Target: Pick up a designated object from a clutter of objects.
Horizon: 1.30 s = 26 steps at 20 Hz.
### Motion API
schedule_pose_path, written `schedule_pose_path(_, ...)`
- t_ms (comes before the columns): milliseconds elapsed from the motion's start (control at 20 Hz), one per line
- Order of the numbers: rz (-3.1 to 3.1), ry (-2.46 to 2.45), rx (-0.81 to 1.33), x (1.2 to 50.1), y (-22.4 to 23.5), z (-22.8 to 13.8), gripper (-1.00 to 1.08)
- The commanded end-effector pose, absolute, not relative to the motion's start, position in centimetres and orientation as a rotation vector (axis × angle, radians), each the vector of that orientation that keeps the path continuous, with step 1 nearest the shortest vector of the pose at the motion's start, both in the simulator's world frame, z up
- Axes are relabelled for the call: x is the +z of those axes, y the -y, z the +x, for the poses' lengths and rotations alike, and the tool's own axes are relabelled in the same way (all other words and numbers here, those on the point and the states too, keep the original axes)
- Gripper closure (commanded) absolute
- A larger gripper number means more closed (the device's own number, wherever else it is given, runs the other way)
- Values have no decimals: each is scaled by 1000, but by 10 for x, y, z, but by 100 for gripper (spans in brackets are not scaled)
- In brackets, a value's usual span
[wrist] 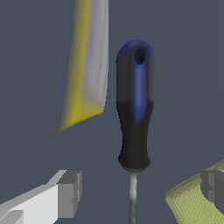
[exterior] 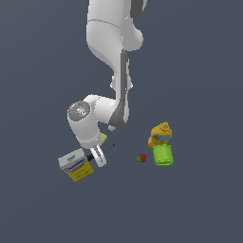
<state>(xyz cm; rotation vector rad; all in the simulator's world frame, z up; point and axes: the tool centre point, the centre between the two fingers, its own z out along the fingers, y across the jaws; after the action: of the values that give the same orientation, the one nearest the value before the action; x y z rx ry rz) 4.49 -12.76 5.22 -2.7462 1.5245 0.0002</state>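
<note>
Straddling the screwdriver [wrist: 134, 109], gripper [wrist: 142, 192] spread wide, fingers either side of the shaft near the handle, not touching. Screwdriver lies flat on the counter [wrist: 175, 87] between yellow-and-white box [wrist: 87, 61] and pale yellow pad [wrist: 192, 203].

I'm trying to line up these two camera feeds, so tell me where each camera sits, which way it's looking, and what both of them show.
Exterior view: off the arm, looking down at the floor; shows the white arm, its gripper, strawberry, green cup.
Wrist view: on the wrist, looking down between the open fingers at the screwdriver close below.
Shared: screwdriver, yellow-and-white box, pale yellow pad, gripper.
</note>
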Motion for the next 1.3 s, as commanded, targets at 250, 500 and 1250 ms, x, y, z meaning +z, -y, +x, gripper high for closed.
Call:
schedule_pose_path(250,-2744,-1530,1,20,128,44,-92)
schedule_pose_path(500,-2744,-1530,1,15,128,45,108)
schedule_pose_path(1250,-2744,-1530,1,23,125,46,108)
